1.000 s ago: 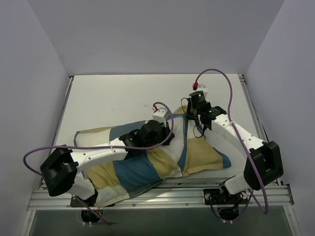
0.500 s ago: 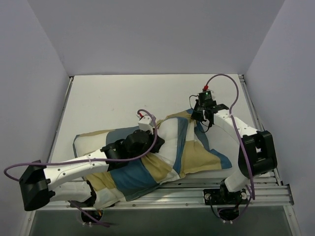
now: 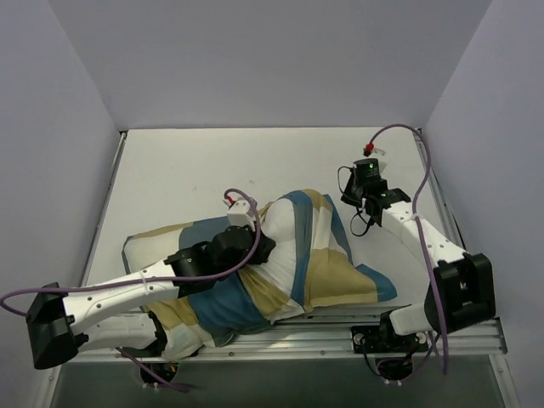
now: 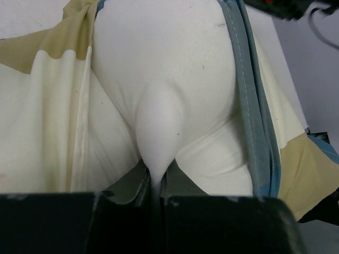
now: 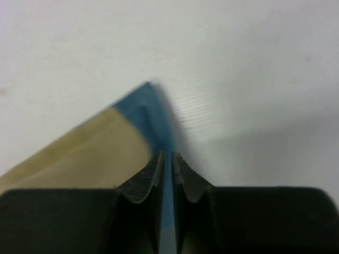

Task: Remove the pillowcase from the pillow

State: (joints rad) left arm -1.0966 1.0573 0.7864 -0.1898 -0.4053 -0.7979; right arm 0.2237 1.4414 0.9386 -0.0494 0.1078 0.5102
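Now, top view vs. 1 s ago, working outward from each pincer.

Left pincer [image 4: 159, 186]: jaws shut tight on a pinched nub of the plump, plain white pillow [image 4: 164, 69]; the cloth is drawn into a taut cone running into the jaws. Over the last second this pincer has backed off toward 9 o'clock, with its elbow swinging out to the left edge.

Right pincer [image 5: 167, 168]: jaws all but closed, with the blue corner hem of the thin blue, tan and cream patchwork pillowcase [image 5: 79, 143] clear of the tips. It has moved out toward 2 o'clock over the pale grey tabletop [image 5: 238, 69].

Result: the two pincers have pulled apart. A white bulge of pillow shows mid-table, at 4 o'clock from the left pincer, broader than it was a second ago. The blue-edged mouth of the pillowcase is peeled back on both sides of it. Patterned cloth is bunched toward 4 o'clock.

Location: pillow and pillowcase lie across the near half of the tabletop, from 8 to 4 o'clock.

Judgement: stripping is under way, not finished. Patterned fabric also covers the 8 o'clock end, so more opposed pulling seems needed. I cannot tell how much pillow remains inside.
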